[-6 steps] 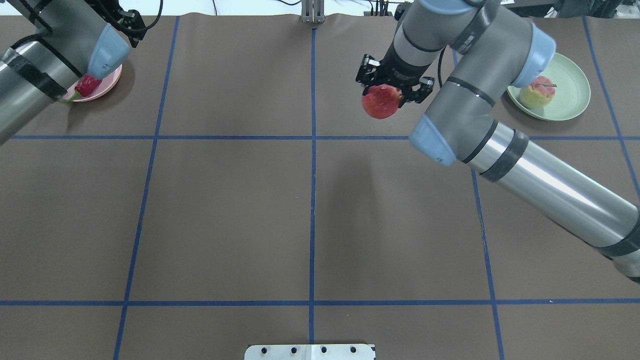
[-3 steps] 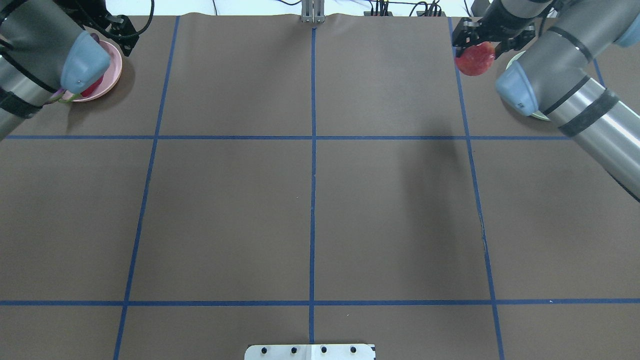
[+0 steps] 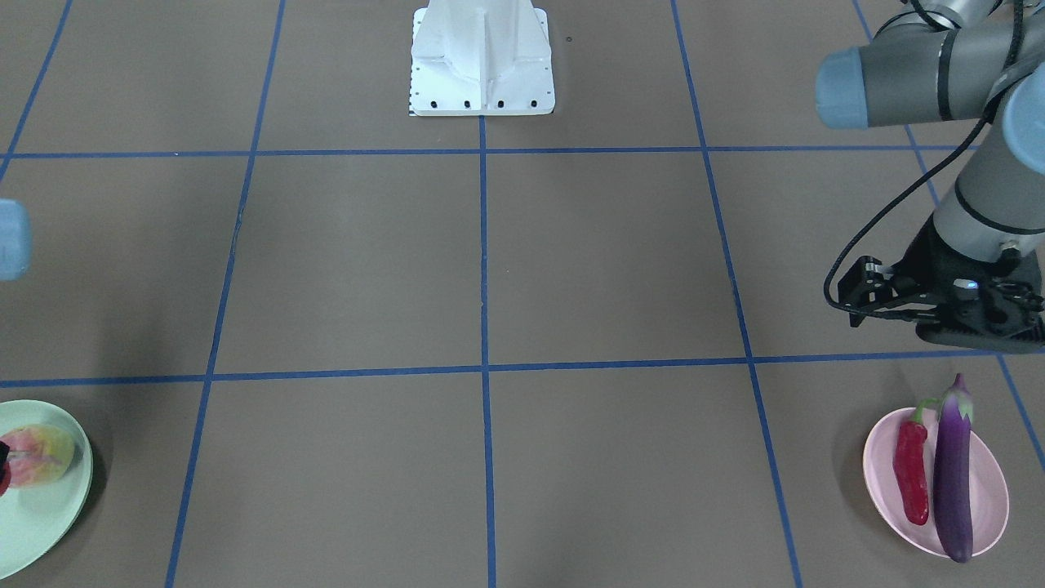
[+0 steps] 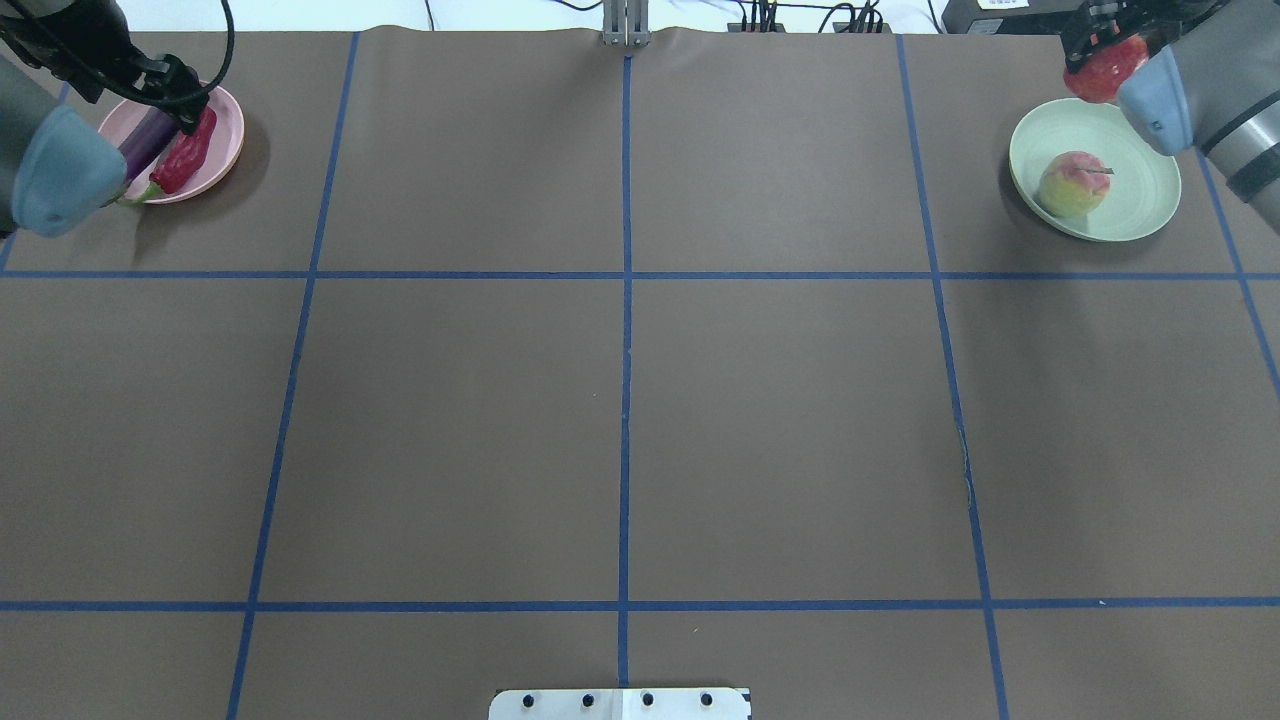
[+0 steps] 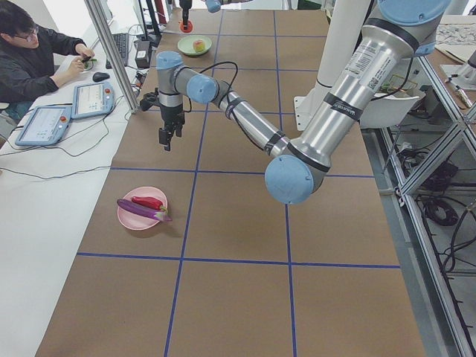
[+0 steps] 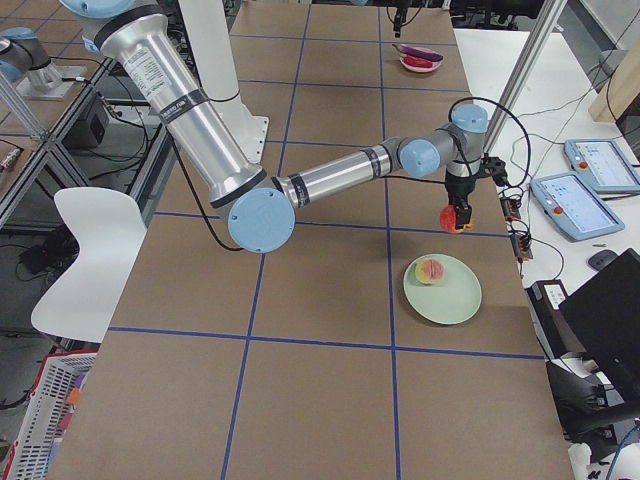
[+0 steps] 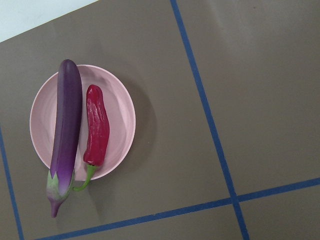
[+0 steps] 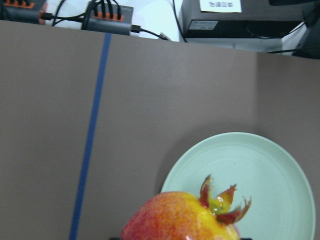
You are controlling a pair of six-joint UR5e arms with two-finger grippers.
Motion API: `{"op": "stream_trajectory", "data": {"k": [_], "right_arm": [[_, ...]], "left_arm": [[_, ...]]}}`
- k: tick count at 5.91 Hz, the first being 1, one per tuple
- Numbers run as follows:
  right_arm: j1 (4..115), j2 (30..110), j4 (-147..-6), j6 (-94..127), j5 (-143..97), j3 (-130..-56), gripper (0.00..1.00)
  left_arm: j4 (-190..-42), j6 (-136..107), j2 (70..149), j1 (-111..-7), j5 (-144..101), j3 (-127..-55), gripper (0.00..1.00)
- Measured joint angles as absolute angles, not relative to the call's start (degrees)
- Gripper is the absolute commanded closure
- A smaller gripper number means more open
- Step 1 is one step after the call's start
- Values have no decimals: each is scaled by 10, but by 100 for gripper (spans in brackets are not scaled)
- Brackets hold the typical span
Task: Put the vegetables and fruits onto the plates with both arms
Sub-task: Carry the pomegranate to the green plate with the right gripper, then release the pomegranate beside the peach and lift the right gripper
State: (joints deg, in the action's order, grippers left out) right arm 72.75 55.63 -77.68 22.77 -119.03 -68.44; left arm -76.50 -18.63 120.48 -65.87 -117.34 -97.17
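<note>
Brown surface point(image 4: 620, 420) separates the two plates, and all the change is at its far corners. On the robot's left, the left arm point(image 3: 914, 69) that covered the pink plate point(image 7: 120, 107) a second ago has drawn back. The chili point(image 7: 96, 127) and eggplant point(image 7: 67, 120) now show lying side by side on that plate, the eggplant's cap poking over the rim. The vegetable half looks done to me. The left gripper point(image 5: 168, 137) hangs empty above them; its fingers stand wide open.

On the right, the peach point(image 4: 1072, 183) sits on the green plate point(image 4: 1140, 200). The right gripper point(image 4: 1106, 50), fingers closed on the pomegranate point(image 4: 1103, 72), has swung across from mid-surface to hang by that plate. I judge only lowering and letting go remain.

Overhead, a blue joint cap point(image 4: 1160, 95) overlaps the pomegranate. The front camera cuts the green plate at its edge, and the right wrist view shows no fingers. The fruit seems to hang over the far rim, though its height may mislead.
</note>
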Motion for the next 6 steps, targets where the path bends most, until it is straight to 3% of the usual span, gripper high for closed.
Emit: {"op": "stream_trajectory", "data": {"k": [2, 4, 5, 6], "right_arm": [[734, 556, -658, 218, -1158, -569, 100], [727, 562, -630, 221, -1154, -521, 100], [721, 569, -629, 222, -1164, -515, 2], [718, 576, -629, 223, -1185, -514, 0]], "left_arm": [[-766, -185, 1198, -664, -1172, -974, 0], [-766, -185, 1197, -665, -1169, -973, 0], [-767, -185, 1197, -665, -1168, -973, 0], [-767, -184, 1198, -665, -1168, -971, 0]]}}
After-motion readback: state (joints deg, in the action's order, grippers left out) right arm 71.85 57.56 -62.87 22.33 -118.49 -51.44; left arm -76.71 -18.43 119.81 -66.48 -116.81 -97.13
